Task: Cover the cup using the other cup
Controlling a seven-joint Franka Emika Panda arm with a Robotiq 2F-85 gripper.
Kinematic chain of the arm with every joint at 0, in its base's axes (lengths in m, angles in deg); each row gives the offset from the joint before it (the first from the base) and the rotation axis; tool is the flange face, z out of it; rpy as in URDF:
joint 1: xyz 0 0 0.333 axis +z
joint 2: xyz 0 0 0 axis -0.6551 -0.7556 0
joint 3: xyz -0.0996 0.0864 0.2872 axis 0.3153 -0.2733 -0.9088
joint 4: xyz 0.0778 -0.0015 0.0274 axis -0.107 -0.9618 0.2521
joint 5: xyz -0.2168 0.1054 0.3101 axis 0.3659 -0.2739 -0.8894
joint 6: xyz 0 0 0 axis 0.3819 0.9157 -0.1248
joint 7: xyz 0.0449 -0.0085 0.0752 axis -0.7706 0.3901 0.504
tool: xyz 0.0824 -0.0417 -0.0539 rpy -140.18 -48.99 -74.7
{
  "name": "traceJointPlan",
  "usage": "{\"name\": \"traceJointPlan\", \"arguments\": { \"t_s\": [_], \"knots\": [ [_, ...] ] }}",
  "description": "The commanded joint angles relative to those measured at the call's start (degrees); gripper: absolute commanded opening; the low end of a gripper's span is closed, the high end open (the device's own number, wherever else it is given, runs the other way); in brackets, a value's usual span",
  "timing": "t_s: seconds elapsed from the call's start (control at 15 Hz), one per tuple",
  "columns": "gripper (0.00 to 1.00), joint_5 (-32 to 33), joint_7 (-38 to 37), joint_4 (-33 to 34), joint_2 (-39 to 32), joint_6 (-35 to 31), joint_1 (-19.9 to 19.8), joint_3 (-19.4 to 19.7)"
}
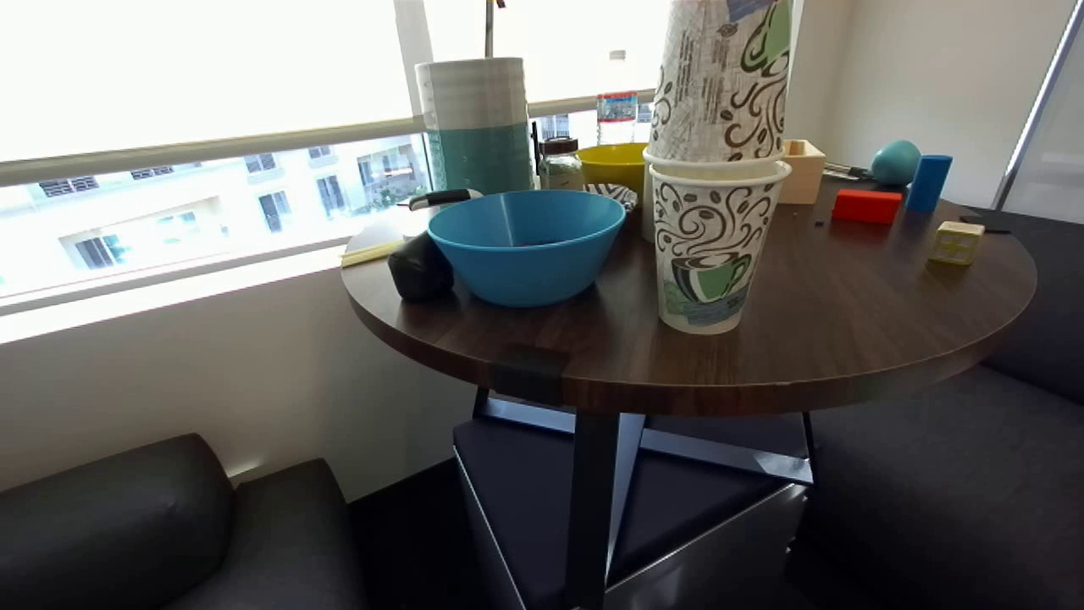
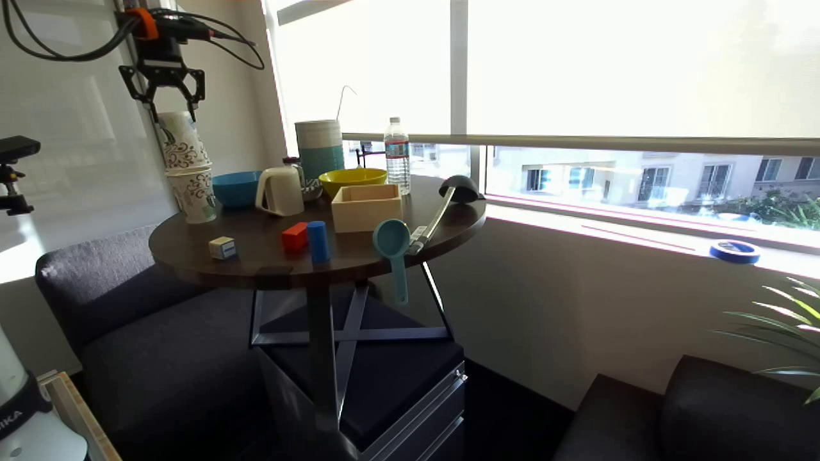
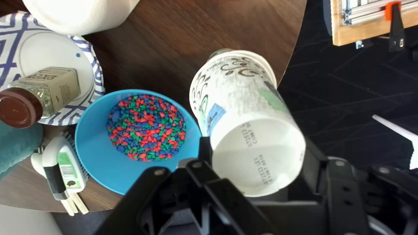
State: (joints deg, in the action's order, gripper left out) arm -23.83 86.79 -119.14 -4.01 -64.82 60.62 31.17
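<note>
While the jaws clamp the upturned cup (image 3: 245, 107), the upright cup (image 1: 711, 254) stands beneath; the blue bowl (image 3: 93, 140) holds pebbles (image 3: 147, 128).

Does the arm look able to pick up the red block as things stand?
Probably not: its claw is closed on the upside-down cup, so it would likely have to release that first, though the red block itself looks uncovered.

Wide windows (image 2: 688, 176) glow brightly behind pale blinds (image 2: 615, 70) drawn most of the way down, a white building (image 1: 186, 212) showing below them. A round brown table (image 1: 847, 313) stands near the pale wall (image 2: 544, 301), a drawer cabinet (image 2: 423, 410) beneath it. Dark seats (image 1: 102, 517) stand on either side and the floor (image 3: 343, 98) is dark.
</note>
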Motion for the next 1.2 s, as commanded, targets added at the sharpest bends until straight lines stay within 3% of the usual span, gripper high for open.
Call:
{"name": "traceJointPlan", "arguments": {
  "t_s": [0.0, 1.13],
  "knots": [
    [0.4, -1.14, 1.49, 1.14, -0.81, 1.27, -0.8, -0.62],
    [0.4, -1.66, 2.31, 0.59, -0.61, 1.85, -0.7, -0.68]
  ]
}}
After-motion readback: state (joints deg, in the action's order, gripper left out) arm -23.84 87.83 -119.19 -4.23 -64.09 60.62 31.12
